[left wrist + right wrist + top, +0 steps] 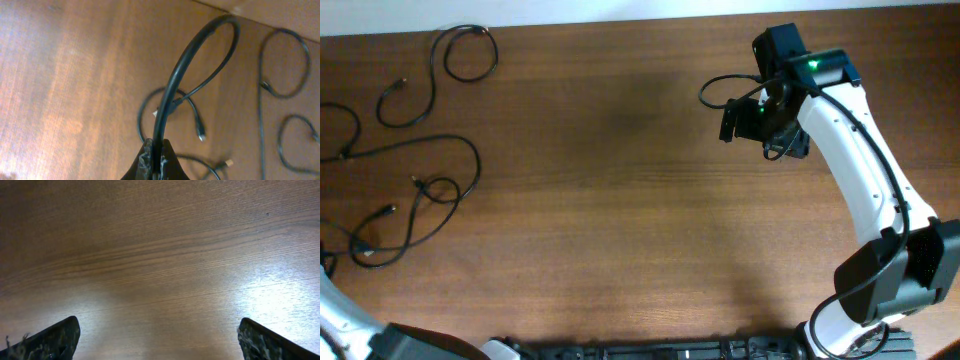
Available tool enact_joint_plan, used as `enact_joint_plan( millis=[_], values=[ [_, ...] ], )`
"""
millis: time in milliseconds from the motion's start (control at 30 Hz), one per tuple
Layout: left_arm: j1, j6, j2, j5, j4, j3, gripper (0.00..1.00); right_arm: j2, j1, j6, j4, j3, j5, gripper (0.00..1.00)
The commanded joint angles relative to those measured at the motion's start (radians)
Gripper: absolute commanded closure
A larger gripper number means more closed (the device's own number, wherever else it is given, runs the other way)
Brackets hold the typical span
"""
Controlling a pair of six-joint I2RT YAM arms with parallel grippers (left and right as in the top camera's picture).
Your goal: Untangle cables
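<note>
L gripper [156, 162] pinching cable [172, 82], R gripper [159, 340] spread wide over table [160, 255], other cables [477, 165] looped at left

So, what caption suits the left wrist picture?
A black cable arcs up from the shut left tool; more cables lie looped on the wooden table.

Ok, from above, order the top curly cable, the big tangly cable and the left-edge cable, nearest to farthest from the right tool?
1. Top curly cable, upper left, and big tangly cable, below it: too close to call.
2. Left-edge cable, far left: farthest from the right tool.
</note>
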Motion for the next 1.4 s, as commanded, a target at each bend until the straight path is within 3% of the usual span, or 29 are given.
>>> enact_joint_plan(
  millis=[0,33,133,233,300,333,367,500,633,733,833,900,1100,1233,1367],
  values=[
    [0.015,-0.004,0.059,-0.062,0.025,0.014,0.96,0.002,-0.003,0.004,0.0,0.002,0.009,0.02],
    [0.015,0.025,0.076,-0.027,0.041,0.014,0.96,0.002,-0.003,0.004,0.0,0.002,0.009,0.02],
    [0.015,0.264,0.131,0.214,0.156,0.014,0.92,0.002,-0.003,0.004,0.0,0.002,0.009,0.02],
    [0.015,0.318,0.187,0.233,0.157,0.014,0.88,0.002,-0.003,0.004,0.0,0.002,0.009,0.02],
    [0.015,0.317,0.219,0.233,0.145,0.014,0.69,0.002,-0.003,0.004,0.0,0.002,0.009,0.02],
    [0.015,0.317,0.23,0.233,0.142,0.014,0.51,0.002,-0.003,0.004,0.0,0.002,0.009,0.02],
    [0.015,0.317,0.235,0.234,0.143,0.014,0.41,0.002,-0.003,0.004,0.0,0.002,0.009,0.02],
    [0.009,0.37,0.235,0.453,0.167,0.014,0.53,0.002,-0.003,0.004,0.0,0.002,0.009,0.02],
    [-0.072,0.475,0.235,0.521,0.173,0.013,0.53,0.002,-0.003,0.004,0.0,0.002,0.009,0.02],
    [-0.197,0.551,0.238,0.516,0.173,0.011,0.49,0.002,-0.003,0.004,0.0,0.002,0.009,0.02],
    [-0.338,0.509,0.294,0.377,0.169,0.011,0.38,0.002,-0.003,0.004,0.0,0.002,0.009,0.02],
    [-0.387,0.457,0.36,0.378,0.154,0.011,0.37,0.002,-0.003,0.004,0.0,0.002,0.009,0.02],
    [-0.443,0.446,0.452,0.294,0.182,0.011,0.39,0.002,-0.003,0.004,0.0,0.002,0.009,0.02],
    [-0.453,0.412,0.455,0.291,0.198,0.011,0.49,0.002,-0.003,0.004,0.0,0.002,0.009,0.01],
    [-0.452,0.41,0.526,0.28,0.204,0.011,0.47,0.002,-0.003,0.004,0.0,0.002,0.009,0.02]
  ],
)
